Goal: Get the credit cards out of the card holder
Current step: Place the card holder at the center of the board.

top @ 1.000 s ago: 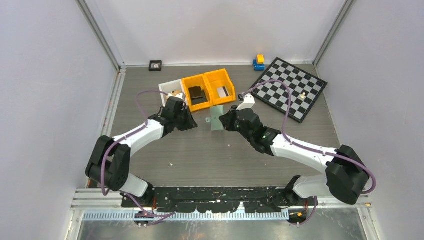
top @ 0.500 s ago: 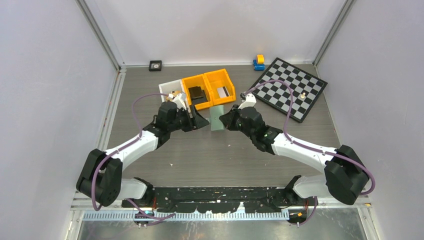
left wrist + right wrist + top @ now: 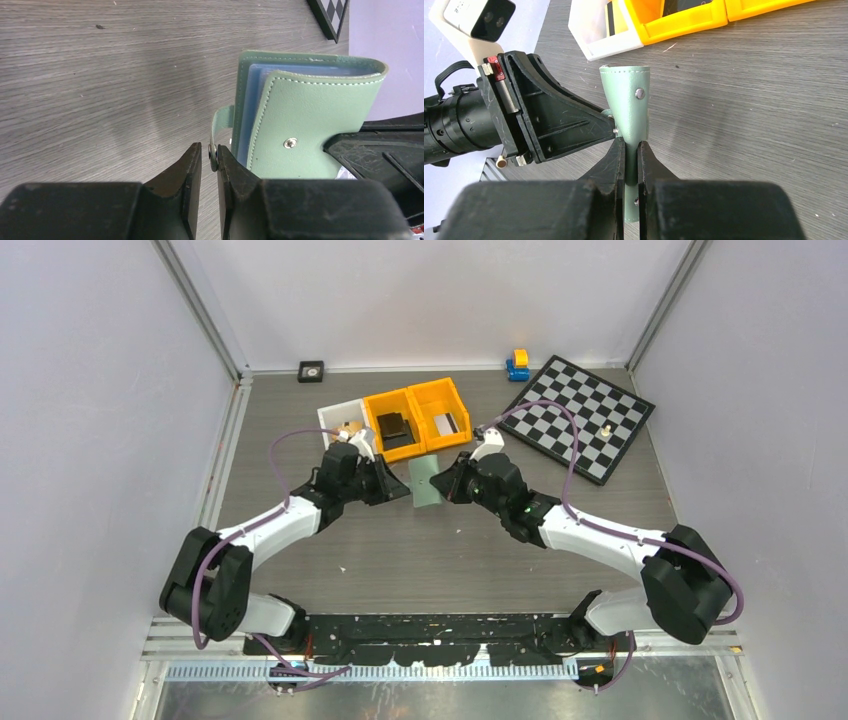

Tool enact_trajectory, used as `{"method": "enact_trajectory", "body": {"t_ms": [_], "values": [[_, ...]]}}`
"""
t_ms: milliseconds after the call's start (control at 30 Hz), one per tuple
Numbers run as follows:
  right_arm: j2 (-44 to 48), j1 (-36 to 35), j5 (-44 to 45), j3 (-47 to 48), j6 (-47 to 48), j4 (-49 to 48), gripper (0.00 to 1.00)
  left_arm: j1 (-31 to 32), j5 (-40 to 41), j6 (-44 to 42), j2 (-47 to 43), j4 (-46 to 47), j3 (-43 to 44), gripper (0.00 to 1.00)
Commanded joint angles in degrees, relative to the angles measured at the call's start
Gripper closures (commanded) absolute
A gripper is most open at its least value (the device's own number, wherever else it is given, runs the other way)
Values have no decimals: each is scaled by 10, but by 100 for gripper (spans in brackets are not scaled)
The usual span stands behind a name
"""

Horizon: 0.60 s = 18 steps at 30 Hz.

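The card holder (image 3: 625, 97) is clamped in the jaws of the right gripper (image 3: 631, 146). Its strap (image 3: 222, 120), seen clearly only from the left wrist, is between the still part-open jaws of the left gripper (image 3: 209, 151).

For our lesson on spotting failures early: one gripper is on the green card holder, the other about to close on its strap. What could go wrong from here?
1. The left gripper is about to pinch only the snap tip of the strap; a pull may slip it free.
2. The right gripper clamps just one narrow edge of the card holder, so the pull could twist it or drag it out of the grip.
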<state>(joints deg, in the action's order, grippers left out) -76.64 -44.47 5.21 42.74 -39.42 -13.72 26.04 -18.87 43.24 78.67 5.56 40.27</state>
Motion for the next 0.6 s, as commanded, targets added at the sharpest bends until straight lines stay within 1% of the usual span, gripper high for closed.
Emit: {"method": "enact_trajectory", "body": {"t_ms": [0,333,400,433,500,533,567], "values": [[0,0,-16,8,-9,-54,99,-7,14,-2,1,-8,23,79],[-7,1,-37,9,-15,-66,100,-9,11,-6,0,-9,26,69],[-7,1,-35,9,-17,-64,99,-9,16,-9,-2,-19,27,73],[-8,1,-34,9,-17,-64,99,-9,17,-9,-3,-17,26,78],[-9,3,-31,8,-18,-64,99,-10,17,-9,-6,-12,23,94],[-11,4,-28,9,-19,-60,98,-9,17,-11,-8,-15,23,99],[-13,6,-22,11,-20,-53,96,-9,18,-13,-9,-21,25,100]]}}
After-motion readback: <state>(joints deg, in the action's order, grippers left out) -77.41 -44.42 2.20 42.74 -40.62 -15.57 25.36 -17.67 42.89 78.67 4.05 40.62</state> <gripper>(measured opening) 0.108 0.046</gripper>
